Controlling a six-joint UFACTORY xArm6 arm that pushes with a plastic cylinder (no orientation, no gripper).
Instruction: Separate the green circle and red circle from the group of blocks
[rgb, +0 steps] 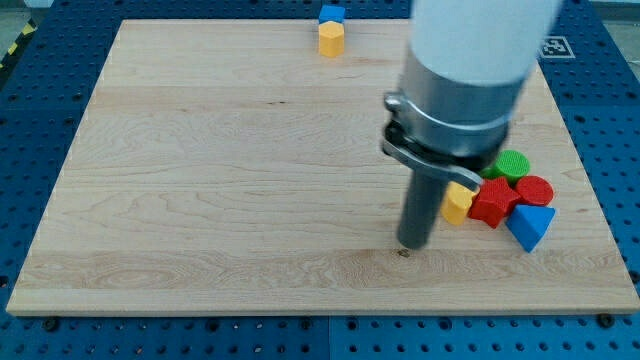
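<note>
Presently catalogued, one wooden surface (200, 200) on a blue pegboard, with one arm and two sets of blocks.

Item 1: my tip (405, 250), the lower end of a dark rod under a grey and white cylinder. It rests on bare wood toward the view's bottom, touching no block. No gripper is fitted, so there is nothing to report as released or clenched.

Item 2: group of blocks near the view's right edge, packed close.
- green circle (514, 164), at the group's 12 o'clock, partly hidden by the arm.
- red circle (535, 190), just beside the green one at its 5 o'clock.
- red block (493, 202), star-like in outline, though the shape is hard to settle at this size.
- yellow block (458, 203), at the group's 9 o'clock, shape unclear.
- blue triangle (530, 226), at the group's 6 o'clock.

Item 3: outlying pair at the view's top, well apart from the group: blue block (331, 14) above yellow hexagon (331, 40).

Governing relation: both circles lie at roughly 2 o'clock from my tip, on the group's far side, with the yellow and red blocks between. A straight push would likely move those first; approaching round the group looks necessary.
</note>
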